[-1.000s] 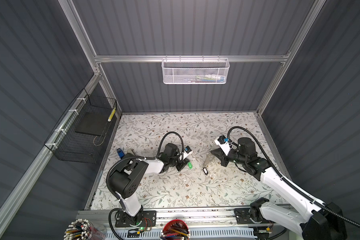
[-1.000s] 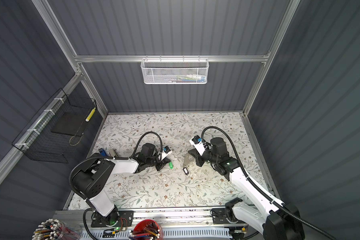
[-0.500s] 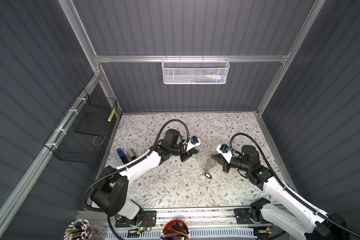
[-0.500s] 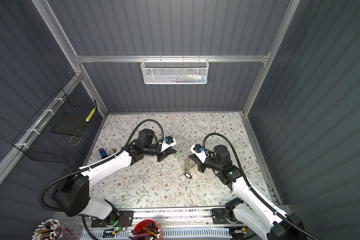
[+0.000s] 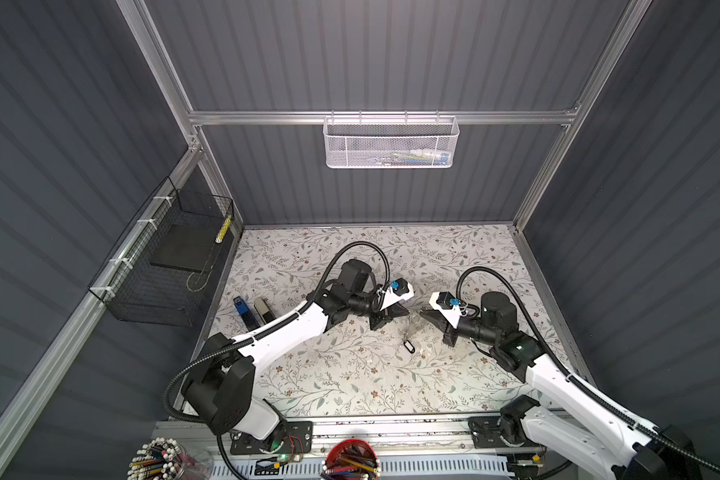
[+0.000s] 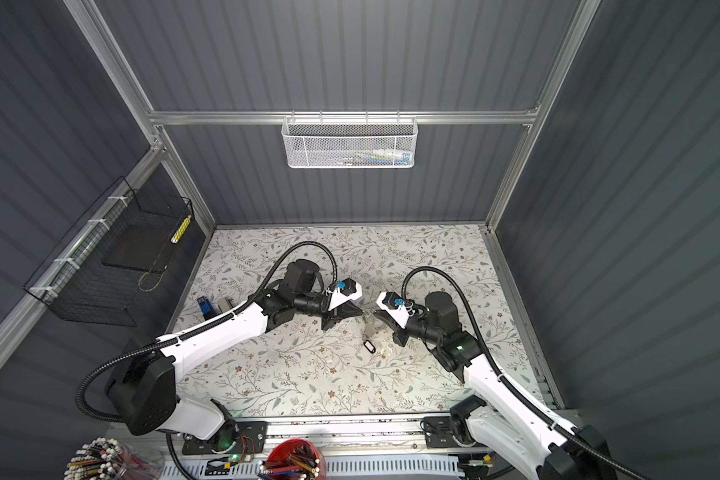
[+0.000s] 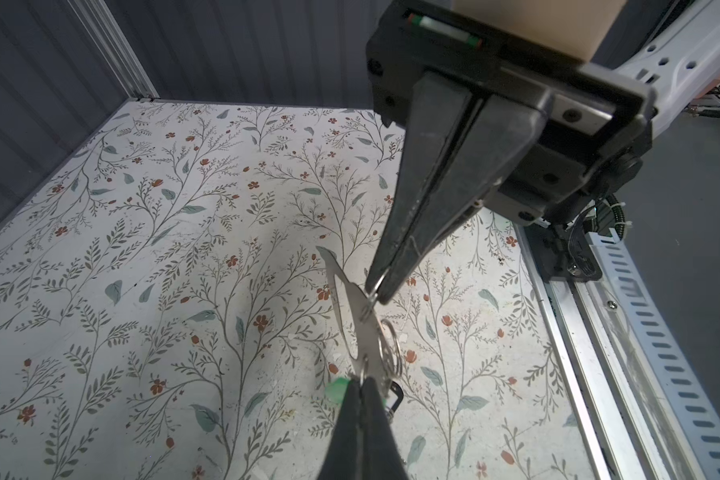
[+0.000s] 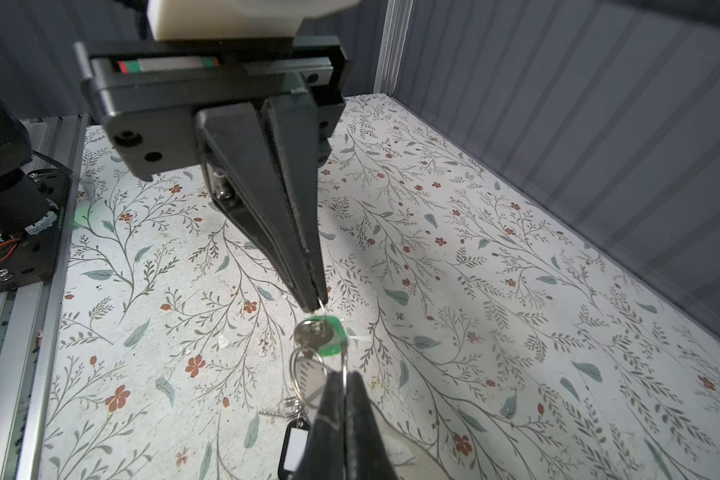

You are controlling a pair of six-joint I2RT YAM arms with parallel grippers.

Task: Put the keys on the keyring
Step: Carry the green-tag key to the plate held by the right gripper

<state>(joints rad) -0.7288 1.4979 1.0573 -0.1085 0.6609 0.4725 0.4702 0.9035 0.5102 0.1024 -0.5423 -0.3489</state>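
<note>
Both our arms have swung inward and now meet above the middle of the desk (image 5: 329,374): the left claw (image 8: 317,302), pinched on the ring of the green-tagged key (image 8: 321,336), faces the right claw (image 7: 377,293), clamped on a loop of the keyring (image 7: 350,316). We judge threading can start.

The gap between left gripper (image 5: 406,313) and right gripper (image 5: 422,313) is blocked by the keyring (image 5: 414,323) and green-tagged key (image 8: 329,337). Below them a black-tagged key (image 5: 408,347) hangs from the keyring over otherwise open bench (image 5: 329,374). Well to the left of the left gripper a blue stapler (image 5: 241,311) and grey stapler (image 5: 263,309) are set.
</note>
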